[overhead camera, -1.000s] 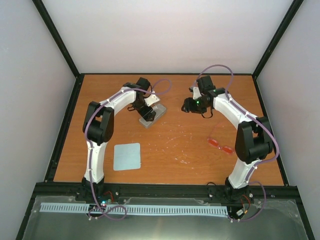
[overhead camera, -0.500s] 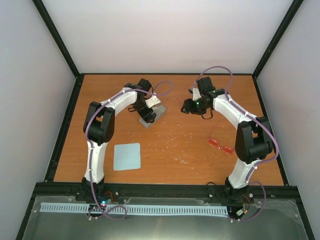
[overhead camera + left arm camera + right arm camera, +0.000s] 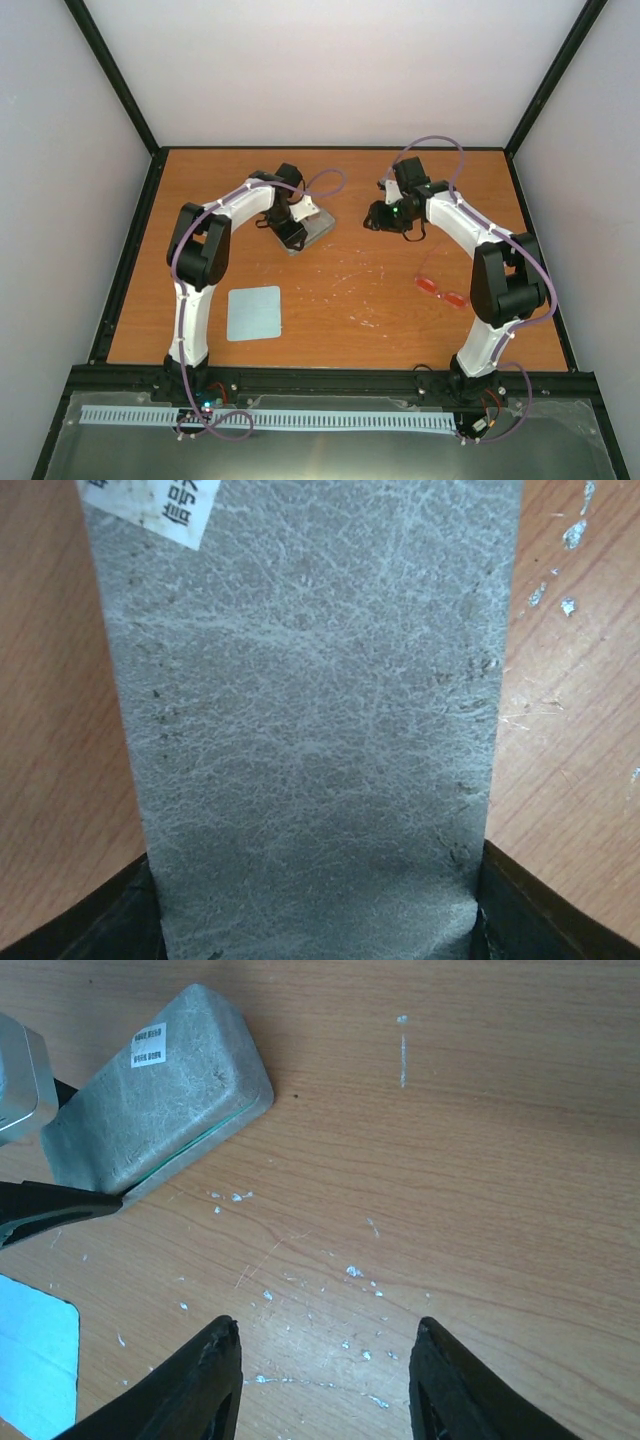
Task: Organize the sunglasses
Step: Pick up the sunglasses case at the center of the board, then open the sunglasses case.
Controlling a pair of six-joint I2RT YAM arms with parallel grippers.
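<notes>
L gripper (image 3: 291, 232): clamped across the short width of the grey rectangular hard case (image 3: 310, 740). Wrist view shows both dark fingers (image 3: 110, 925) tight against its two long edges, in the lower corners of frame. Case is closed; thin teal seam shows in R wrist view, white printed sticker (image 3: 148, 1045) at its upper end.

R gripper (image 3: 325, 1332): jaws parted, nothing between, hanging over bare orange-brown wooden tabletop (image 3: 350, 270). Case sits upper left of its frame.

Task item: small sunglasses (image 3: 441, 289), red-orange translucent lenses, thin frame. Flat on the wood, right of centre in overhead view, just left of R arm's dark elbow (image 3: 497, 283). Well apart from case and both grippers, and not in either wrist view. Temples folded or not: too small to tell.

Also: pale blue square cloth (image 3: 254, 312), lower left of overhead, nothing touching it.

Handling est.: v. light; thin frame prob. bends easily; lenses slick and scratch-prone. Best hold is the bridge or the rim by a hinge, gentle squeeze, not the lens faces. Lies low, so fingertips must go nearly to the wood. Case needs opening first, I reckon.
</notes>
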